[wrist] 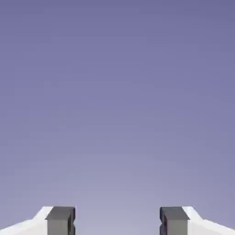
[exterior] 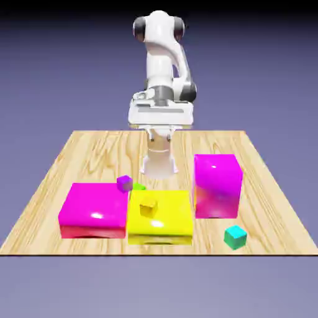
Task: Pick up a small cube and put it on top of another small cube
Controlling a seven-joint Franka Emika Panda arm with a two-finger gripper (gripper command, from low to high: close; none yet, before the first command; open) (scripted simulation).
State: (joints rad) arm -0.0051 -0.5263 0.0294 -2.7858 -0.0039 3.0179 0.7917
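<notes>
You have not started the real work yet. Your hand hangs high near the top middle of the exterior view, well apart from everything on the counter, its fingers spread with only blue-violet backdrop between them: released, holding nothing. The teal cube sits alone at the lower right of the counter, near the front edge. The golden-yellow cube rests on top of the large yellow block at lower centre. Everything is left: reach the teal cube, grasp it, lift it, carry it left and set it on the golden-yellow one.
</notes>
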